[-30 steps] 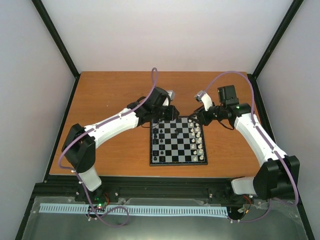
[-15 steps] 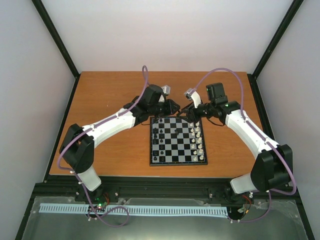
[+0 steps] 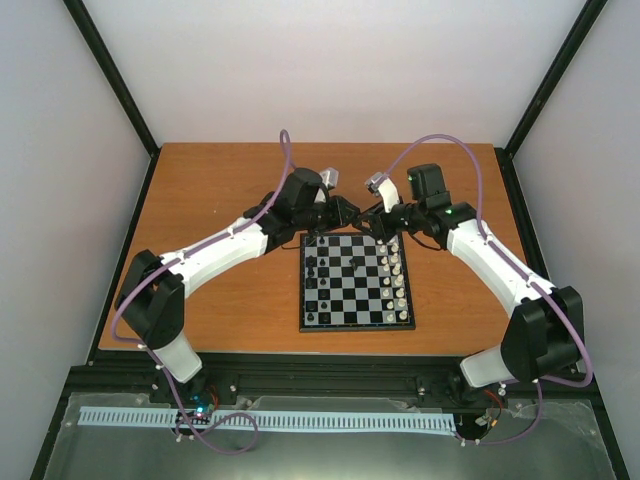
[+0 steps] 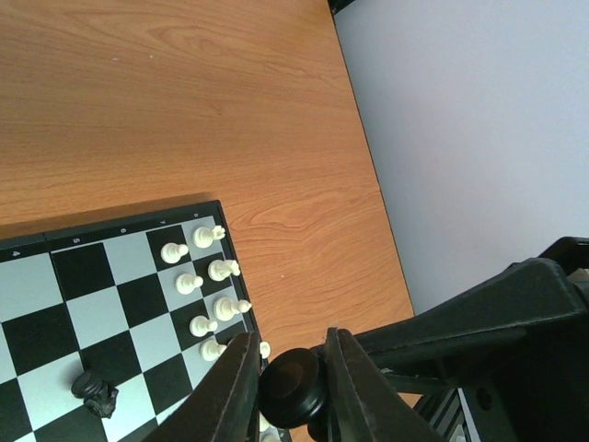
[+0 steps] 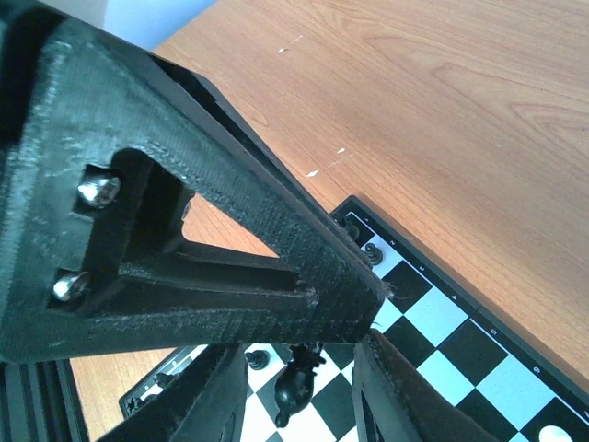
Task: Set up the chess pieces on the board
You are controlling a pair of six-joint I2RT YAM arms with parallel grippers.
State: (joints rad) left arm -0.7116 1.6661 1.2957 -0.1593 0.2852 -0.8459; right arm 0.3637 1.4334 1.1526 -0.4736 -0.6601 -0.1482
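Wooden table [image 4: 138, 101] spreads out beyond both grippers; one finger [image 5: 230, 212] of the left gripper [image 3: 345, 213] looms across the right wrist view and hides most of it; since a second ago the right gripper [image 3: 377, 222] has swung in close beside the left, both over the far edge of the board [image 3: 350, 300]; the left is clenched on a black chess piece [image 4: 293, 385], small and dark; the right jaws stand apart either side of it; white pieces [image 4: 210, 281] line the board edge just beneath.

You have open bench [image 3: 220, 200] beside the board [image 3: 355, 327], but the left pincer [image 3: 348, 212] and right pincer [image 3: 377, 222] crowd together over its far edge.
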